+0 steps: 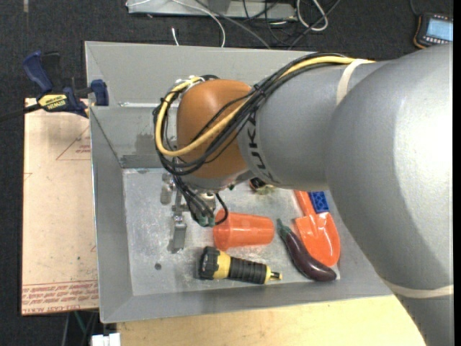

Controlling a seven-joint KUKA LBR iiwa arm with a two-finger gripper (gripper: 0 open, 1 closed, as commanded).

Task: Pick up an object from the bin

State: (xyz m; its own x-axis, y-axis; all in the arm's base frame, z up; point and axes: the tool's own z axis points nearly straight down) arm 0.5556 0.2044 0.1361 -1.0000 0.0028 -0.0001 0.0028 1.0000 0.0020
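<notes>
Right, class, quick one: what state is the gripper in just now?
Gripper: open or closed cannot be told; it hangs over the bin floor, just left of the orange cup.

One bin (108,215). Loose things inside, counted:
- orange cup (245,231): one
- yellow-and-black handle (234,267): one
- purple eggplant (306,259): one
- orange scoop (322,238) with blue grip: one
- small item (261,187) half hidden at arm's edge, kind unclear: one

Total visible in bin: five things, each kind single.
</notes>
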